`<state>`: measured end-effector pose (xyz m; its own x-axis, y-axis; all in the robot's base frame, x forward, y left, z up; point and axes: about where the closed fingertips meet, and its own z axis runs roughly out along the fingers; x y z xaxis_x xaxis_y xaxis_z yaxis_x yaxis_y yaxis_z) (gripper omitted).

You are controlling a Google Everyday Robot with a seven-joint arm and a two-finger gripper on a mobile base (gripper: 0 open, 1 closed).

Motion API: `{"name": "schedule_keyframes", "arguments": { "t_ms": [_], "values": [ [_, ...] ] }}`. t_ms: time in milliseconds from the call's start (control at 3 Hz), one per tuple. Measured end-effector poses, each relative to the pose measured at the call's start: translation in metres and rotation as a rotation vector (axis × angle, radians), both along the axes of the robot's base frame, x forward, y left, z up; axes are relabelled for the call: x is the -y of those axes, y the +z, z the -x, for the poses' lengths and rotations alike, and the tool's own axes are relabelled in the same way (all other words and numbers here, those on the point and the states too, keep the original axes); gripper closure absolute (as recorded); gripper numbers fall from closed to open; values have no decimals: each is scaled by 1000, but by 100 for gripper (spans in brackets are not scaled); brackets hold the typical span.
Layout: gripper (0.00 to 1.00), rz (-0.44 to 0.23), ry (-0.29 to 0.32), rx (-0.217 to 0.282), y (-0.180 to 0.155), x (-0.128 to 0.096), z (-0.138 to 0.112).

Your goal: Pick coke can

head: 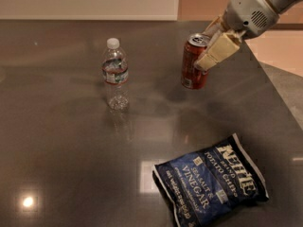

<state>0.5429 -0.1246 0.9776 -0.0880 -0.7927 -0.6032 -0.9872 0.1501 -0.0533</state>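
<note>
The coke can [193,61], dark red with a silver top, hangs upright and a little tilted above the dark table at the upper right. My gripper [207,55] comes in from the upper right and is shut on the can's upper half; one cream finger [218,51] lies across its right side. The can's base is clear of the table, with its shadow below it.
A clear water bottle [116,74] with a white cap stands left of the can. A blue Kettle chip bag [210,178] lies flat at the lower right. The table's right edge [274,93] runs diagonally close behind the gripper.
</note>
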Motion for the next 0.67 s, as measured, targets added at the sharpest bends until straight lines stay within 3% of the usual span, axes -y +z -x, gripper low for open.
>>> {"name": "schedule_keyframes", "arguments": {
  "t_ms": [333,667],
  "values": [
    [100,52,21,28,34,-5,-1],
    [100,41,11,48,36,-8,-8]
  ]
}}
